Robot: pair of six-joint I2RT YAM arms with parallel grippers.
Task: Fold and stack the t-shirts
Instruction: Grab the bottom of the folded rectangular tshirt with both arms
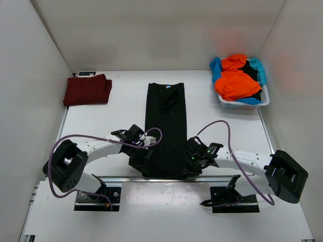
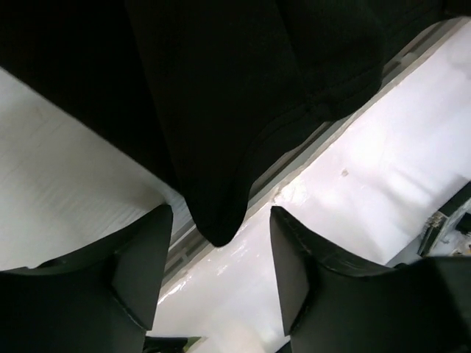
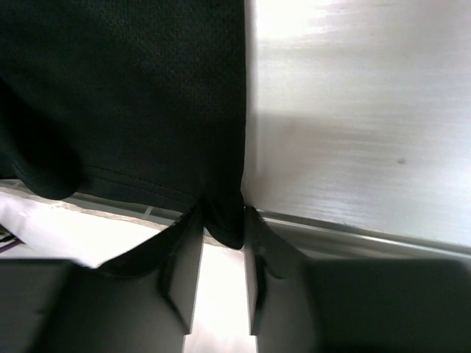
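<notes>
Arm bases: the left base (image 1: 65, 164) and the right base (image 1: 285, 176) are sitting nearest the lens, one to each side of the black t-shirt's near end, with both arms reaching inward toward it.
Left pincer (image 2: 221, 217): it is standing open at the black t-shirt's near left corner. Its fingers (image 2: 143, 257) are spread wide with the cloth corner hanging between them, and neither finger is touching it.
Right pincer (image 3: 223, 215): it is pinching the black t-shirt's near right corner, its fingers (image 3: 184, 257) pressing the hem from both sides.
Black t-shirt (image 1: 165, 126): it is lying on the worktop (image 1: 116, 116) as one long narrow strip, running from the near edge toward the far wall. A small pale label is showing at its far end.
Metal rail (image 3: 353, 235): it is running under the black t-shirt's near hem, and both near corners are reaching over it.
Dark red t-shirt (image 1: 87, 89): it is lying folded well to the left of the black t-shirt's far end.
Basket (image 1: 242, 104): this white lattice basket is standing well to the right of the black t-shirt's far end.
Basket contents: a crumpled orange t-shirt (image 1: 234, 83) is lying on top, a light blue t-shirt (image 1: 216, 68) is hanging over the rim, and some black cloth is showing between them.
</notes>
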